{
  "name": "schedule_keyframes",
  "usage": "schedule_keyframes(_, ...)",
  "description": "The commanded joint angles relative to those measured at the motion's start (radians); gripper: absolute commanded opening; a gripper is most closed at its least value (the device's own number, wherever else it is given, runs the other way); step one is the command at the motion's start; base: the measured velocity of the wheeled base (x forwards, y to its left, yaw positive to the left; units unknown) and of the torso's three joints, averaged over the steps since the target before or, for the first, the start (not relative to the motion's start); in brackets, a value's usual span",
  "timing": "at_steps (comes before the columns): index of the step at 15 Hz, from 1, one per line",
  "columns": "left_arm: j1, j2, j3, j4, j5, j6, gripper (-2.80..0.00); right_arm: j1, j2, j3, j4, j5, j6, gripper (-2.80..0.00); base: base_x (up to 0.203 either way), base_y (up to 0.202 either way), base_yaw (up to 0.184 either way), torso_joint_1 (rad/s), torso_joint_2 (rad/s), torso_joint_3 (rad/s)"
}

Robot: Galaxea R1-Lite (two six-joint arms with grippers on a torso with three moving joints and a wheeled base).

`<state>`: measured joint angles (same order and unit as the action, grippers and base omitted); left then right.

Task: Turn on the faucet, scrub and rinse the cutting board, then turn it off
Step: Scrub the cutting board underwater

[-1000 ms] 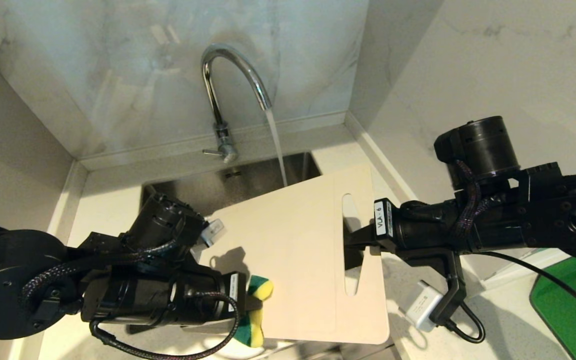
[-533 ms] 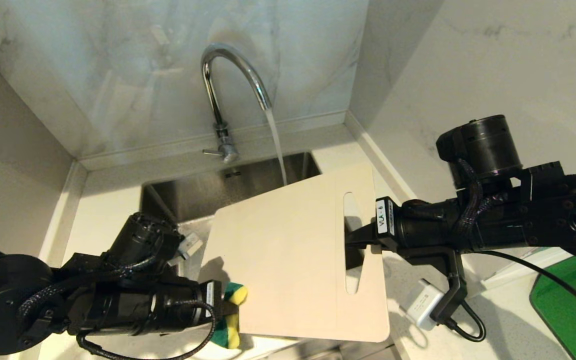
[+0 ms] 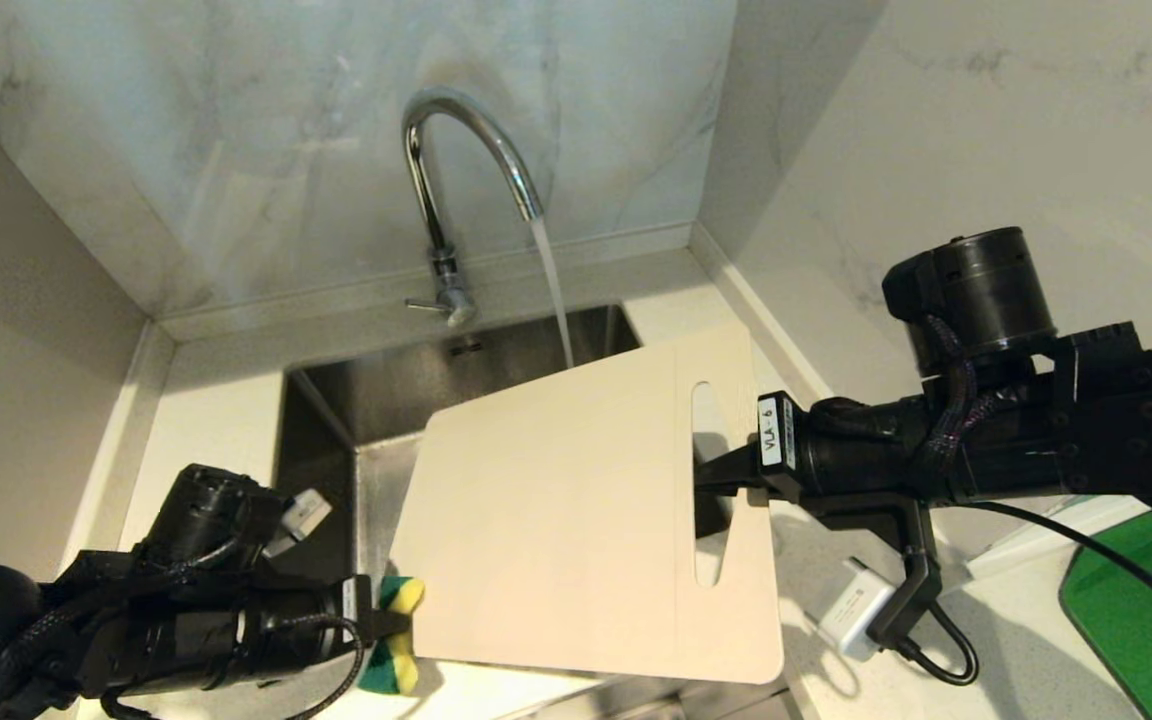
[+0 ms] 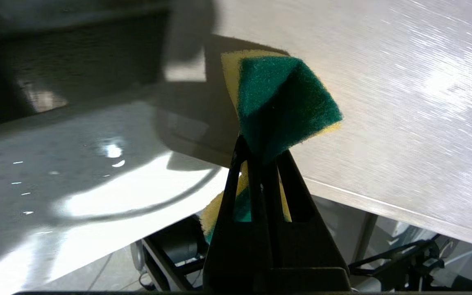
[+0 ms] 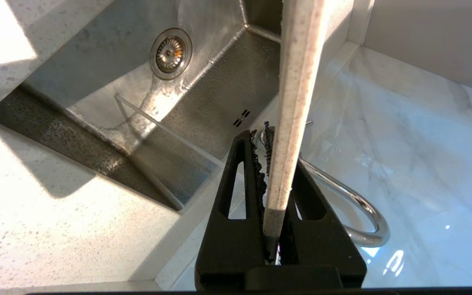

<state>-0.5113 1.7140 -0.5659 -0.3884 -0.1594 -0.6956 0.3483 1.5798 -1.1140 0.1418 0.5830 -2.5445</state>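
The chrome faucet [image 3: 446, 150] runs, and its stream falls behind the far edge of the beige cutting board [image 3: 566, 500]. My right gripper [image 3: 721, 480] is shut on the board's slotted end and holds it tilted over the sink [image 3: 416, 375]. The right wrist view shows the board [image 5: 295, 102] edge-on between the jaws of the right gripper [image 5: 271, 135], with the faucet [image 5: 355, 205] behind. My left gripper [image 3: 386, 625] is shut on a green and yellow sponge [image 3: 394, 640] at the board's near left corner. In the left wrist view the sponge [image 4: 281, 98] lies against the board [image 4: 383, 102], pinched in the left gripper [image 4: 262, 151].
A pale stone counter [image 3: 206, 420] surrounds the steel sink, with marble walls behind and to the right. A dark green mat [image 3: 1146, 610] lies on the counter at the far right. The sink drain [image 5: 169, 53] shows in the right wrist view.
My left arm has drawn back to the left with the sponge, from over the board's near left part to its near left corner. The right gripper and the board have barely shifted.
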Motion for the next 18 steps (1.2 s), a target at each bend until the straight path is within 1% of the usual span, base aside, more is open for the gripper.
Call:
schedule_keyframes(1,0.059,0.001,0.043,-0.025,-0.010,0.004,-2.80,0.000,-0.006,0.003,0.002,0.002,-0.015,-2.80,0.000,0.000,0.000,0.000,0.00,0.000)
schedule_keyframes(4,0.118,-0.003,0.078,-0.043,-0.014,0.025,-2.80,0.000,-0.011,0.003,0.002,0.001,-0.016,-2.80,0.000,0.000,0.000,0.000,0.00,0.000)
schedule_keyframes(6,0.134,-0.008,0.083,-0.044,-0.018,0.027,-2.80,0.000,-0.012,0.003,0.002,0.003,-0.014,-2.80,0.000,0.000,0.000,0.000,0.00,0.000)
schedule_keyframes(8,0.148,-0.034,0.073,-0.059,-0.036,0.024,-2.80,0.000,-0.013,0.006,0.002,0.002,-0.016,-2.80,0.000,0.000,0.000,0.000,0.00,0.000)
schedule_keyframes(10,0.153,-0.075,0.052,-0.071,-0.042,0.016,-2.80,0.000,-0.013,0.015,0.002,0.001,-0.016,-2.80,0.000,0.000,0.000,0.000,0.00,0.000)
schedule_keyframes(13,0.160,-0.148,0.020,-0.058,-0.037,0.014,-2.80,0.000,-0.015,0.017,0.002,0.001,-0.016,-2.80,0.000,0.000,0.000,0.000,0.00,0.000)
schedule_keyframes(16,0.206,-0.199,-0.048,0.015,-0.040,0.019,-2.80,-0.002,-0.018,0.023,0.002,0.001,-0.014,-2.80,0.000,0.000,0.000,0.000,0.00,0.000)
schedule_keyframes(18,0.216,-0.225,-0.099,0.042,-0.039,0.019,-2.80,-0.004,-0.023,0.025,0.002,0.001,-0.014,-2.80,0.000,0.000,0.000,0.000,0.00,0.000)
